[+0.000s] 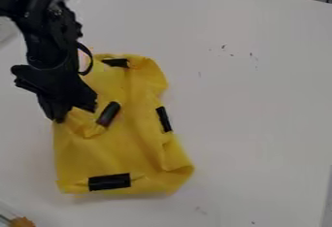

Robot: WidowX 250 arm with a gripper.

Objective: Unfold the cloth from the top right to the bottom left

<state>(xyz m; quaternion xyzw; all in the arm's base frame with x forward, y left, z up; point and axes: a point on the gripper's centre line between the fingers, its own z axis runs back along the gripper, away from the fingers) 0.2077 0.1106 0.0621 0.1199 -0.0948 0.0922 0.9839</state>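
Cloth: soft yellow fabric (129,148), creased and roughly oblong, lies on a smooth white table (259,100), its right edge folded and rumpled.
Patches: dark, short, straight-sided strips (109,182) mark the cloth.
Gripper: the black gripper (75,114) meets the cloth's left side, fingers parted moderately; a puckered fold shows at the tips, though whether it is pinched cannot be told.

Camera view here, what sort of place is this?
Probably a robotics lab or test area: a black robot arm hangs over a white table, where a yellow cloth with black strips lies.
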